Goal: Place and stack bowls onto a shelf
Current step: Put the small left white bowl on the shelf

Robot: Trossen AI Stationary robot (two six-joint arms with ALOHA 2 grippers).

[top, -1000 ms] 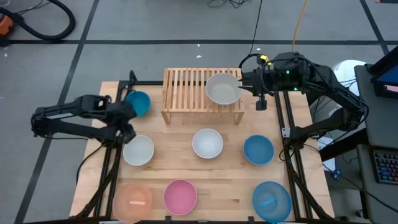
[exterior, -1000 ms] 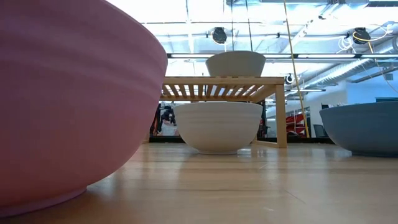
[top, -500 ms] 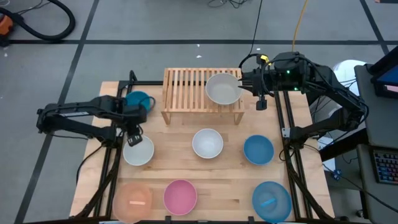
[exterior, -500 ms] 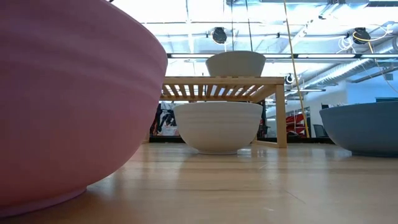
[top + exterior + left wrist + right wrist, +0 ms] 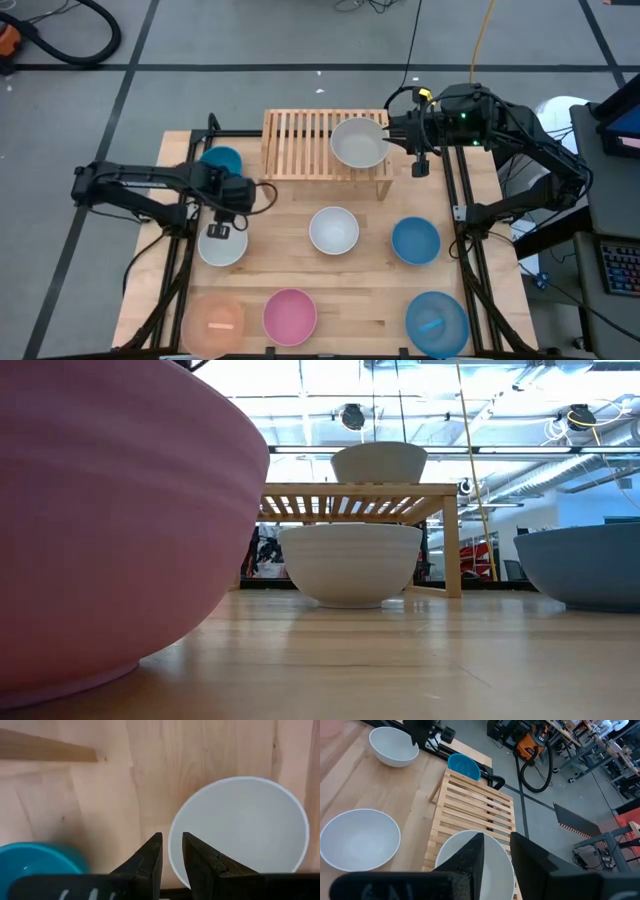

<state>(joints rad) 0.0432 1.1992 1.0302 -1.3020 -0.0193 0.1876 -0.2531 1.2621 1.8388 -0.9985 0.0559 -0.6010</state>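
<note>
My left gripper (image 5: 171, 837) points down over the far rim of a white bowl (image 5: 240, 827) (image 5: 222, 245) on the table's left, fingers slightly apart, touching nothing. A blue bowl (image 5: 222, 160) rests on its base behind it. The light-wood slatted shelf (image 5: 305, 145) stands at the far middle, with a pale grey bowl (image 5: 358, 142) (image 5: 378, 462) resting on its right end. My right gripper (image 5: 495, 837) hovers beside and above that bowl, fingers a little apart and clear of it.
On the table stand a white bowl (image 5: 333, 230) at the centre, a blue bowl (image 5: 415, 240) to its right, and peach (image 5: 213, 320), pink (image 5: 290, 315) and blue (image 5: 437, 322) bowls along the near edge. The shelf's left half is bare slats.
My left gripper has gone toward the table's right edge and sunk a little, rolling about its own axis, and now stands over the white bowl's far rim. The gap between its fingers is unchanged. The bowls have kept still.
</note>
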